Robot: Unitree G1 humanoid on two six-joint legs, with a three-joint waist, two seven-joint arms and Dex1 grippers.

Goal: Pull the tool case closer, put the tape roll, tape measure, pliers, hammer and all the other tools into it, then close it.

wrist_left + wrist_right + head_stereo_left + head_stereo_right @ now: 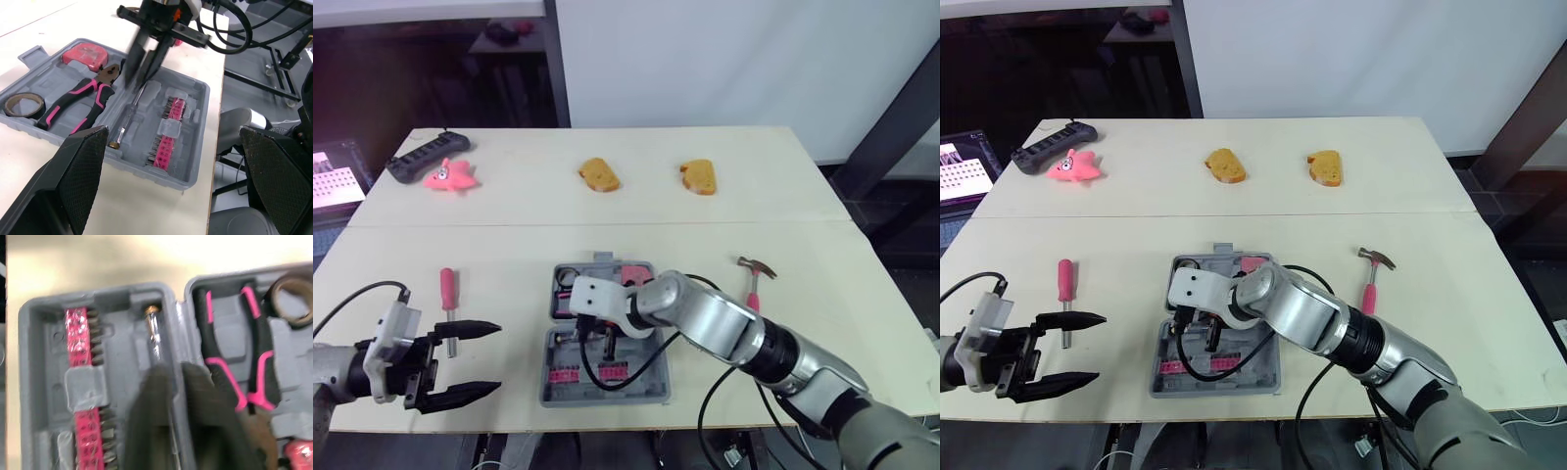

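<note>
The left gripper (497, 357) gapes wide just beside the pink screwdriver (447, 289), which looks light and stiff and is best pinched across its handle. The right gripper (594, 345) is narrowed over a slim driver (129, 117) inside the open case (651, 392). The hammer (756, 277), probably top-heavy, wants gripping near its head.

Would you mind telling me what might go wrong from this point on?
The right gripper is low inside the open case, beside the driver; lifting out could knock it from its slot, so the case may not shut. The hammer and screwdriver lie on the table, apart from the case; closing now would leave them out.
</note>
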